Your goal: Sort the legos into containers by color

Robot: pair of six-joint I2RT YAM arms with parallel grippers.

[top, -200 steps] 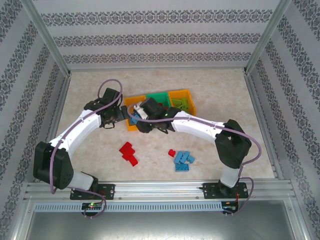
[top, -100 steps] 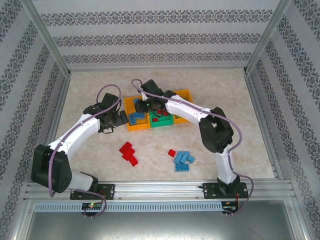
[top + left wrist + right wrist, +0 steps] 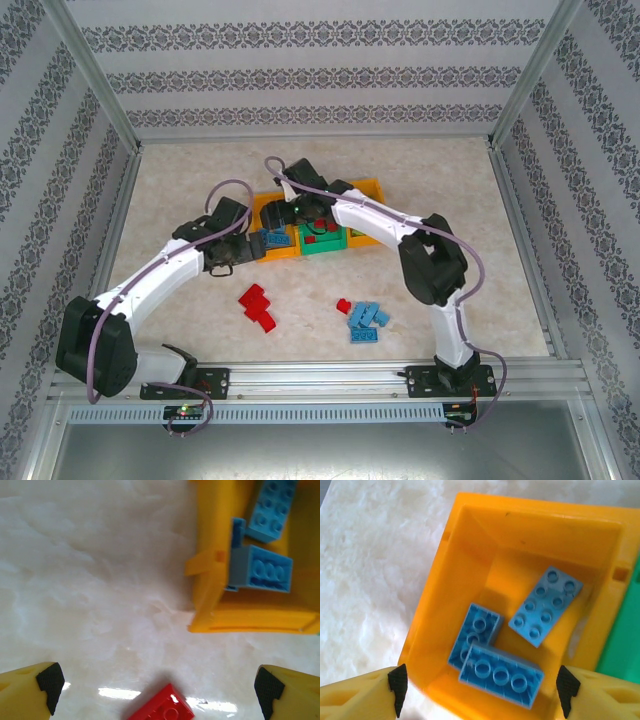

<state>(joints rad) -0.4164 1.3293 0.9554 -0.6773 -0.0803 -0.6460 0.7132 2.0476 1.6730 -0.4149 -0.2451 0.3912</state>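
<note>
The containers stand in a row at mid-table: a left orange bin (image 3: pixel 280 254), a green bin (image 3: pixel 326 248) and a right orange bin (image 3: pixel 374 203). My right gripper (image 3: pixel 285 215) hangs open over the left orange bin (image 3: pixel 470 525), nothing between its fingers (image 3: pixel 481 690); three blue legos (image 3: pixel 500 675) lie loose on the bin floor. My left gripper (image 3: pixel 235 252) is open just left of that bin (image 3: pixel 250 615), low over the table (image 3: pixel 157 687), a red lego (image 3: pixel 162 711) right below it. Red legos (image 3: pixel 258 305) and blue legos (image 3: pixel 367 322) lie in front.
A single red brick (image 3: pixel 343 305) sits beside the blue pile. Red bricks (image 3: pixel 318 238) lie in the green bin. The right arm (image 3: pixel 380 225) stretches across the bins. Patterned walls with metal posts (image 3: pixel 115 150) enclose the table.
My right gripper swung over the left orange bin and opened, leaving a blue brick in it. My left gripper shifted slightly right and nearer, staying open.
</note>
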